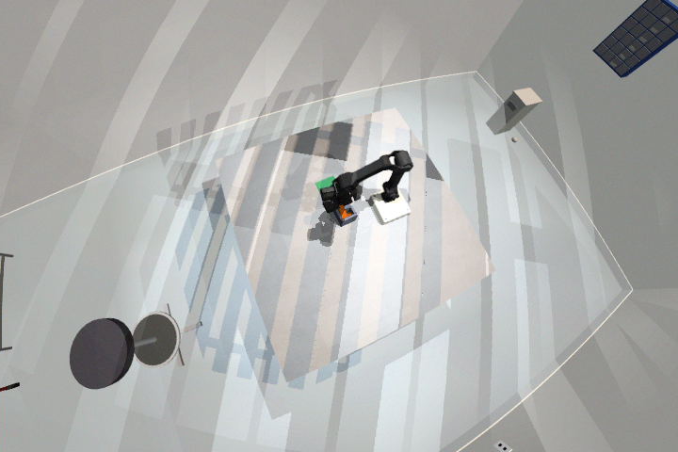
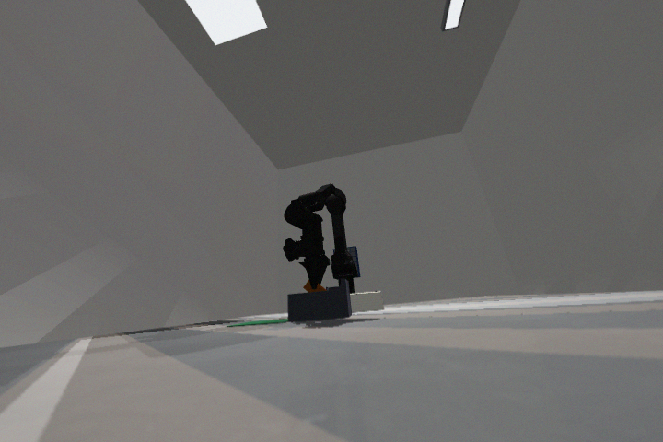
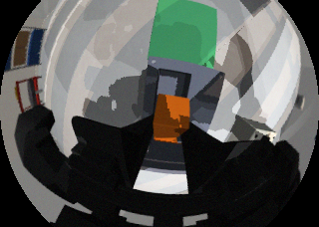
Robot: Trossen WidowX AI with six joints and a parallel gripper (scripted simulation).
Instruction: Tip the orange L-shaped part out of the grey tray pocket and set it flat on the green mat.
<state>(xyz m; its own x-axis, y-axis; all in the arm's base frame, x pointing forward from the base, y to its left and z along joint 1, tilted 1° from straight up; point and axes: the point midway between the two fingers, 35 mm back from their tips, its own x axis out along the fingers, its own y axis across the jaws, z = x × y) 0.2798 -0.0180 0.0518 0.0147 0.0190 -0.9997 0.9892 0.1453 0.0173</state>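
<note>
The orange L-shaped part (image 1: 345,213) (image 2: 309,286) (image 3: 170,118) is tipped up, its raised end sticking out above the grey tray (image 1: 348,218) (image 2: 319,306) (image 3: 202,103). My gripper (image 3: 169,119) (image 2: 314,284) (image 1: 342,208) points straight down over the tray and is shut on the raised end of the part. The lower end of the part still sits in the tray's pocket. The green mat (image 1: 325,184) (image 2: 257,322) (image 3: 183,31) lies flat just beyond the tray.
The arm's white base plate (image 1: 392,210) (image 2: 366,300) stands beside the tray. A dark round disc on a stand (image 1: 101,352) is far off at the lower left. A small beige box (image 1: 513,109) stands near the far corner.
</note>
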